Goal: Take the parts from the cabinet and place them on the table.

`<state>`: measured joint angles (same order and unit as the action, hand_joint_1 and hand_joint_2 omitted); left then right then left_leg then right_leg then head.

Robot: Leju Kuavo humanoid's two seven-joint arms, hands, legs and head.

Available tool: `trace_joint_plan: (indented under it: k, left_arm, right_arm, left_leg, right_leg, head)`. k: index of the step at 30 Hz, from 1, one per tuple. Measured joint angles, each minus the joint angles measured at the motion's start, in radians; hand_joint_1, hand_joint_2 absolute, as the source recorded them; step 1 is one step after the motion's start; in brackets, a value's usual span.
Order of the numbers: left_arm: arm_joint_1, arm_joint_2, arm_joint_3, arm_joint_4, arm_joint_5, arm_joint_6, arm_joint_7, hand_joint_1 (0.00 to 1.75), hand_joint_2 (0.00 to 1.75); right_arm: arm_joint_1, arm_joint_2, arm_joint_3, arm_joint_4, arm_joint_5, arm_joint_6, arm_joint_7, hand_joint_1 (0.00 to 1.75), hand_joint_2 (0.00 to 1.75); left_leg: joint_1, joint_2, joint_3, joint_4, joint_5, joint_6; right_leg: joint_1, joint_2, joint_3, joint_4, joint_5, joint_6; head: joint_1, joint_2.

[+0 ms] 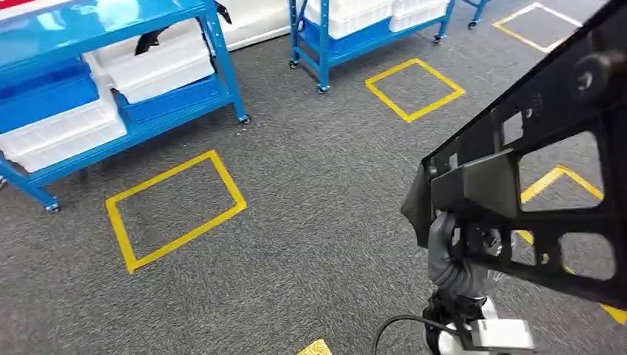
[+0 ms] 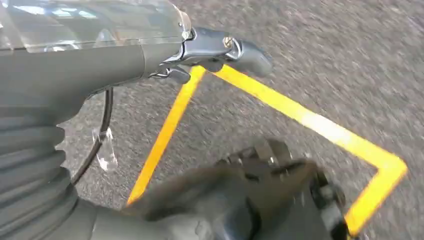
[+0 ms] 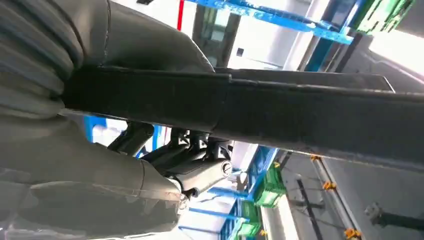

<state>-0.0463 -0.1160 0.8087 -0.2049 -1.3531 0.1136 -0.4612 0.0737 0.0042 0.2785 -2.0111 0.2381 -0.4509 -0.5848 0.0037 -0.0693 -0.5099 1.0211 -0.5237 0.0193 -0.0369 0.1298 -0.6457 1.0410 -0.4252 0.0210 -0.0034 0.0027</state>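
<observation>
- The right robot hand (image 1: 462, 248) holds a black part (image 1: 532, 170), a flat frame with several large cut-out windows. In the head view the part rises from the hand toward the upper right, over the grey carpet floor (image 1: 310, 222).
- In the right wrist view the same part (image 3: 280, 112) shows as a long dark bar across the picture. The thick thumb of the right robot hand (image 3: 150, 120) lies on one side of it and the darker fingers (image 3: 200, 160) come up on the other side, so the hand is clamped on the part.
- The left robot hand (image 2: 240, 195) hangs low over the carpet and a line of yellow tape (image 2: 310, 120). Its picture is blurred; nothing seems to be in it, but I cannot tell whether its fingers are spread or curled.
- Behind stand blue shelf racks (image 1: 111, 96) with white bins (image 1: 155, 66) and blue bins. No bench is visible, so I judge the part is being carried and the placing is not yet done.
- Handling, as I judge: the part looks stiff and hard, probably moulded plastic or metal, not fragile. It is long and held near one end, so its weight will pull it to turn in the hand.
- A firm hold on a solid bar between two windows seems best; the smooth flat faces may slip.
</observation>
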Motion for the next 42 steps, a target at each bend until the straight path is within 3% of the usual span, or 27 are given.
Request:
trace_joint_plan:
  k: [1, 2, 3, 4, 7, 9, 10, 11, 12, 16, 17, 18, 19, 22, 23, 25, 26, 27, 28, 31, 32, 33, 34, 36, 38, 41, 42]
  left_arm:
    - [-0.002, 0.0, 0.003, 0.0, 0.002, 0.002, 0.0, 0.0, 1.75]
    - [-0.001, 0.002, 0.006, 0.0, 0.002, 0.003, 0.003, 0.0, 1.75]
    - [0.004, 0.005, 0.008, 0.0, 0.002, 0.005, 0.003, 0.0, 1.75]
    - [0.008, 0.009, 0.01, 0.0, 0.001, 0.008, 0.003, 0.0, 1.75]
    - [0.011, 0.014, 0.017, 0.0, -0.002, 0.015, 0.003, 0.0, 1.75]
    - [0.005, 0.013, 0.017, 0.0, -0.014, 0.015, 0.003, 0.0, 1.75]
    - [0.003, 0.009, 0.016, 0.0, -0.021, 0.015, 0.002, 0.0, 1.75]
    - [0.002, 0.005, 0.015, 0.0, -0.028, 0.013, -0.002, 0.0, 1.75]
    - [0.001, 0.003, 0.014, 0.0, -0.034, 0.01, -0.005, 0.0, 1.75]
    - [-0.011, -0.01, 0.002, 0.0, -0.05, -0.005, -0.001, 0.0, 1.75]
    - [-0.011, -0.012, -0.001, 0.0, -0.053, -0.008, 0.014, 0.0, 1.75]
    - [-0.009, -0.012, -0.005, 0.0, -0.063, -0.017, 0.044, 0.0, 1.75]
    - [-0.005, -0.015, -0.008, 0.0, -0.069, -0.024, 0.067, 0.0, 1.75]
    - [-0.026, -0.018, -0.01, 0.0, -0.078, -0.038, 0.135, 0.0, 1.75]
    - [-0.028, -0.019, -0.01, 0.0, -0.079, -0.038, 0.145, 0.0, 1.75]
    - [-0.027, -0.019, -0.01, 0.0, -0.083, -0.037, 0.164, 0.0, 1.75]
    - [-0.024, -0.019, -0.01, 0.001, -0.083, -0.035, 0.164, 0.0, 1.75]
    - [-0.02, -0.016, -0.01, 0.0, -0.081, -0.033, 0.156, 0.0, 1.75]
    - [-0.019, -0.018, -0.01, 0.001, -0.076, -0.032, 0.145, 0.0, 1.75]
    - [-0.02, -0.017, -0.01, 0.001, -0.067, -0.023, 0.113, 0.0, 1.75]
    - [-0.023, -0.017, -0.01, 0.001, -0.071, -0.018, 0.103, 0.0, 1.75]
    - [-0.023, -0.017, -0.01, 0.001, -0.077, -0.014, 0.099, 0.0, 1.75]
    - [-0.019, -0.017, -0.011, 0.001, -0.084, -0.008, 0.092, 0.0, 1.75]
    - [-0.011, -0.013, -0.013, 0.001, -0.086, 0.0, 0.087, 0.0, 1.75]
    - [-0.005, -0.007, -0.013, 0.001, -0.085, 0.0, 0.084, 0.0, 1.75]
    - [-0.007, -0.005, -0.017, 0.001, -0.094, 0.002, 0.082, 0.0, 1.75]
    - [-0.007, -0.005, -0.019, 0.001, -0.096, 0.007, 0.085, 0.0, 1.75]
  right_arm:
    - [0.012, 0.0, 0.002, -0.004, 0.001, -0.004, -0.001, 1.75, 1.75]
    - [0.021, 0.0, 0.003, -0.004, -0.001, -0.006, -0.001, 1.75, 1.75]
    - [0.023, 0.0, 0.005, -0.004, -0.006, -0.006, -0.003, 1.75, 1.75]
    - [0.023, 0.0, 0.007, -0.002, -0.014, -0.003, -0.003, 1.75, 1.75]
    - [0.027, 0.0, 0.007, 0.012, -0.026, 0.013, -0.003, 1.75, 1.75]
    - [0.024, 0.0, 0.007, 0.016, -0.026, 0.02, -0.003, 1.75, 1.75]
    - [0.019, -0.001, 0.007, 0.016, -0.026, 0.027, -0.002, 1.75, 1.75]
    - [0.011, -0.001, 0.007, 0.016, -0.026, 0.032, 0.002, 1.75, 1.75]
    - [0.002, -0.001, 0.007, 0.016, -0.026, 0.037, 0.004, 1.75, 1.75]
    - [-0.023, -0.001, 0.01, 0.022, -0.03, 0.049, 0.025, 1.75, 1.75]
    - [-0.026, 0.0, 0.01, 0.024, -0.03, 0.051, 0.029, 1.75, 1.75]
    - [-0.03, 0.0, 0.01, 0.027, -0.03, 0.056, 0.034, 1.75, 1.75]
    - [-0.036, 0.0, 0.01, 0.031, -0.03, 0.058, 0.039, 1.75, 1.75]
    - [-0.036, 0.0, 0.01, 0.042, -0.026, 0.06, 0.044, 1.75, 1.75]
    - [-0.035, 0.0, 0.01, 0.045, -0.024, 0.059, 0.045, 1.75, 1.75]
    - [-0.034, 0.0, 0.01, 0.045, -0.016, 0.057, 0.045, 1.75, 1.75]
    - [-0.034, 0.0, 0.01, 0.045, -0.014, 0.053, 0.045, 1.75, 1.75]
    - [-0.032, 0.0, 0.01, 0.045, -0.014, 0.047, 0.045, 1.75, 1.75]
    - [-0.035, 0.0, 0.01, 0.045, -0.015, 0.045, 0.044, 1.75, 1.75]
    - [-0.038, 0.0, 0.01, 0.044, -0.019, 0.045, 0.042, 1.75, 1.75]
    - [-0.042, 0.0, 0.01, 0.044, -0.021, 0.046, 0.041, 1.75, 1.75]
    - [-0.05, 0.0, 0.01, 0.044, -0.022, 0.047, 0.038, 1.75, 1.75]
    - [-0.062, 0.0, 0.01, 0.045, -0.024, 0.048, 0.036, 1.75, 1.75]
    - [-0.077, 0.003, 0.011, 0.049, -0.034, 0.047, 0.025, 1.75, 1.75]
    - [-0.076, 0.004, 0.011, 0.054, -0.041, 0.045, 0.018, 1.75, 1.75]
    - [-0.077, 0.005, 0.01, 0.056, -0.065, 0.043, 0.0, 1.75, 1.75]
    - [-0.08, 0.006, 0.01, 0.056, -0.071, 0.043, -0.007, 1.75, 1.75]
  left_leg:
    - [0.0, 0.012, 0.005, -0.018, 0.011, 0.004]
    - [0.013, 0.033, 0.018, -0.039, 0.027, 0.003]
    - [0.009, 0.043, 0.019, -0.049, 0.033, 0.011]
    - [0.005, 0.062, 0.015, -0.049, 0.036, 0.014]
    - [0.0, 0.109, 0.001, -0.04, 0.036, 0.014]
    - [-0.001, 0.135, -0.005, -0.031, 0.033, 0.01]
    - [0.0, 0.147, -0.006, -0.026, 0.03, 0.006]
    - [0.0, 0.159, -0.005, -0.016, 0.023, -0.001]
    - [-0.008, 0.166, -0.014, -0.013, 0.017, -0.008]
    - [-0.007, 0.196, 0.001, -0.007, 0.013, -0.025]
    - [-0.003, 0.182, -0.003, -0.003, 0.005, -0.031]
    - [0.001, 0.121, -0.011, 0.024, -0.023, -0.037]
    - [0.001, 0.096, -0.036, 0.084, -0.065, -0.039]
    - [0.001, 0.086, -0.117, 0.291, -0.149, -0.041]
    - [0.0, 0.085, -0.11, 0.289, -0.134, -0.038]
    - [0.0, 0.078, -0.047, 0.165, -0.049, -0.026]
    - [0.0, 0.054, -0.006, 0.071, 0.002, -0.017]
    - [0.0, -0.002, 0.015, 0.024, 0.005, -0.009]
    - [0.0, -0.016, 0.012, 0.014, 0.013, -0.007]
    - [-0.01, 0.017, 0.019, 0.001, 0.01, -0.002]
    - [0.002, 0.035, 0.036, -0.045, 0.012, 0.003]
    - [0.001, 0.053, 0.038, -0.052, 0.021, 0.007]
    - [-0.001, 0.064, 0.036, -0.054, 0.025, 0.012]
    - [-0.004, 0.095, 0.029, -0.051, 0.025, 0.014]
    - [-0.004, 0.124, 0.023, -0.044, 0.023, 0.014]
    - [-0.001, 0.157, 0.019, -0.024, 0.01, 0.003]
    - [-0.002, 0.168, 0.019, -0.016, 0.003, -0.004]
  right_leg:
    - [0.004, 0.013, 0.001, -0.01, 0.008, 0.011]
    - [0.004, -0.024, -0.003, 0.005, 0.001, 0.007]
    - [0.013, -0.079, -0.019, 0.032, -0.03, 0.007]
    - [0.015, -0.107, -0.05, 0.096, -0.076, 0.008]
    - [0.012, -0.124, -0.124, 0.278, -0.152, 0.015]
    - [0.012, -0.131, -0.078, 0.211, -0.107, 0.018]
    - [0.011, -0.143, -0.021, 0.123, -0.07, 0.018]
    - [0.012, -0.179, 0.044, 0.023, -0.042, 0.017]
    - [0.021, -0.202, 0.05, 0.012, -0.058, 0.003]
    - [0.023, -0.161, 0.042, 0.003, -0.046, -0.024]
    - [0.016, -0.153, 0.043, -0.002, -0.041, -0.032]
    - [0.014, -0.145, 0.041, -0.003, -0.038, -0.036]
    - [0.014, -0.136, 0.038, -0.003, -0.036, -0.04]
    - [0.021, -0.108, 0.032, -0.002, -0.033, -0.045]
    - [0.022, -0.096, 0.033, -0.002, -0.032, -0.045]
    - [0.024, -0.065, 0.035, 0.0, -0.03, -0.044]
    - [0.025, -0.05, 0.037, 0.001, -0.029, -0.042]
    - [0.02, -0.041, 0.034, -0.002, -0.027, -0.039]
    - [0.021, -0.028, 0.029, 0.001, -0.019, -0.029]
    - [0.01, 0.005, 0.017, -0.009, -0.002, -0.005]
    - [0.015, 0.0, 0.013, -0.006, -0.003, -0.002]
    - [0.019, -0.064, 0.002, 0.012, -0.017, -0.006]
    - [0.021, -0.097, -0.021, 0.055, -0.052, -0.004]
    - [0.02, -0.119, -0.087, 0.203, -0.123, 0.003]
    - [0.016, -0.124, -0.113, 0.269, -0.131, 0.009]
    - [0.011, -0.158, 0.008, 0.066, -0.028, 0.014]
    - [0.018, -0.2, 0.035, 0.008, -0.043, 0.01]
  head:
    - [0.0, 0.0]
    - [0.003, 0.0]
    - [0.009, 0.0]
    - [0.011, 0.0]
    - [0.011, 0.0]
    - [0.011, 0.0]
    - [0.012, 0.0]
    - [0.012, 0.0]
    - [0.011, 0.0]
    - [0.006, 0.0]
    - [0.005, 0.0]
    - [0.003, 0.0]
    - [0.002, 0.0]
    - [0.0, 0.0]
    - [0.001, 0.0]
    - [0.0, 0.0]
    - [0.0, 0.0]
    - [0.002, 0.0]
    - [0.005, 0.0]
    - [0.0, 0.0]
    - [0.002, 0.0]
    - [0.006, 0.0]
    - [0.012, 0.0]
    - [0.011, 0.0]
    - [0.011, 0.0]
    - [0.013, 0.0]
    - [0.011, 0.0]
